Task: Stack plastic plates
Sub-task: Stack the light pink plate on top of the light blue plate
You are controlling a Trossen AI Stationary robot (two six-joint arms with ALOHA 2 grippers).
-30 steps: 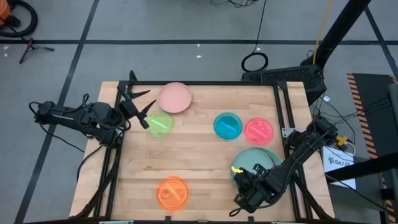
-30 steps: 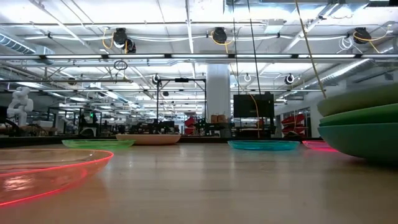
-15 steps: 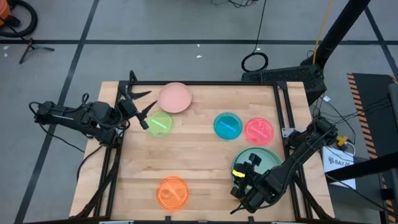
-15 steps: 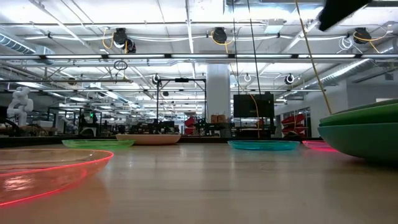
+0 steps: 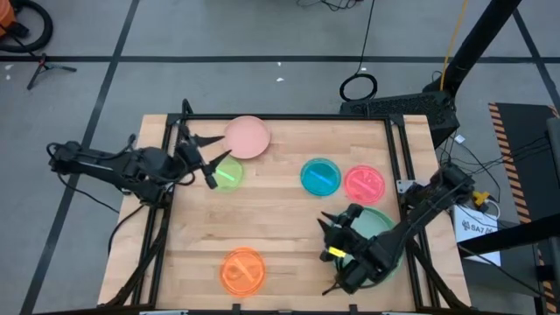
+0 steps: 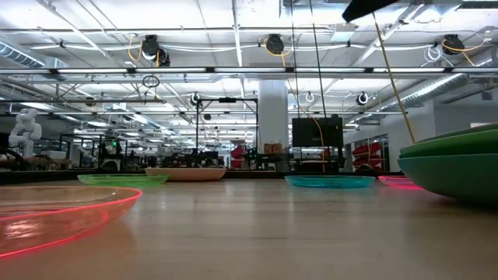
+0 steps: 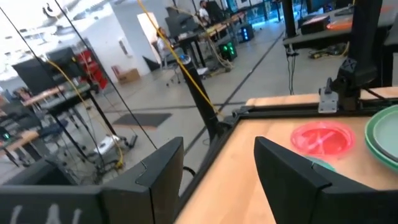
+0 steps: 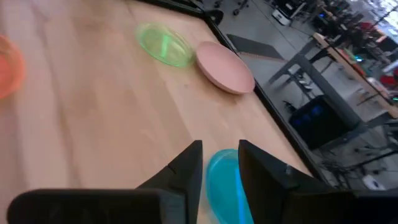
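Several plates lie flat on the wooden table: a pink one (image 5: 246, 136), a translucent yellow-green one (image 5: 227, 173), a blue one (image 5: 320, 176), a red one (image 5: 364, 184) and an orange one (image 5: 242, 269). A stack of green plates with a mint one on top (image 5: 378, 226) rests near the right edge. My left gripper (image 5: 206, 161) is open at the yellow-green plate's left rim. My right gripper (image 5: 330, 226) is open just left of the stack, holding nothing. Its wrist view looks over the blue plate (image 8: 222, 179).
Bare wood lies in the table's middle, between the orange plate (image 6: 54, 211) and the stack (image 6: 455, 162). A dark frame rail (image 5: 289, 117) runs along the table's far edge. The room beyond holds benches and cables.
My right gripper has risen off the stack and swung toward the table's left and far side. The stack's top plate, raised a second ago, now lies flat on the others. My left gripper has shifted right, toward the yellow-green plate.
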